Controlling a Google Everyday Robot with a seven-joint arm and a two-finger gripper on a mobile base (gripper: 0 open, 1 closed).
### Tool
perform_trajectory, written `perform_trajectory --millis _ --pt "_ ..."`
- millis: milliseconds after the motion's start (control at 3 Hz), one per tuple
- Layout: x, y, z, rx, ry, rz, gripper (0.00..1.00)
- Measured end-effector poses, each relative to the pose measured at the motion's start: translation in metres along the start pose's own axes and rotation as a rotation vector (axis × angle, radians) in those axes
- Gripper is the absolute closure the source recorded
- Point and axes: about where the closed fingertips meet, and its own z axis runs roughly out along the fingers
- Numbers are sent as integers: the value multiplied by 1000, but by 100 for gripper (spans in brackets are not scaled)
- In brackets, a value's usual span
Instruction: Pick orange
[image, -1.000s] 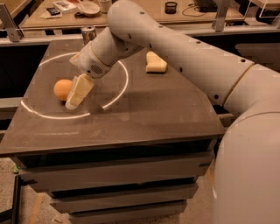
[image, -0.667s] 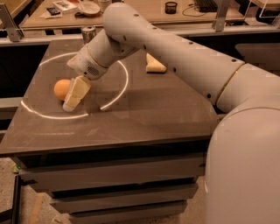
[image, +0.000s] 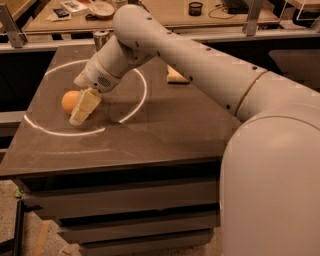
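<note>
The orange (image: 69, 101) lies on the bench (image: 165, 135), right against the gripper (image: 82, 109) on its left side as seen here. The gripper's pale tip covers the fruit's near right edge. Over the last second the orange has stayed where it was, while the gripper has crept sideways toward it. A moment ago the two already overlapped in this view, and they still do. The wrist above has swung the same way, and the tip is angled down to the bench surface.

The gripper is apart and closing, but I cannot tell whether it truly touches the orange or only stands in front of it. By my reading this is the last closing-in of the approach: the fruit looks unlifted and not yet gripped. Being round, it may roll off if nudged from one side.

Both sit inside a white ring (image: 141, 95) marked on the bench. A yellow sponge (image: 176, 76) lies well apart, beyond the arm on the gripper's right, and a metal can (image: 101, 39) stands at the far edge behind it.
</note>
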Motion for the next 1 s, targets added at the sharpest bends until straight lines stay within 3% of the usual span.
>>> perform_trajectory --millis 667,1000 --pt "4 0 5 -24 13 9 64" --pt "-3 -3 -11 13 -44 34 88"
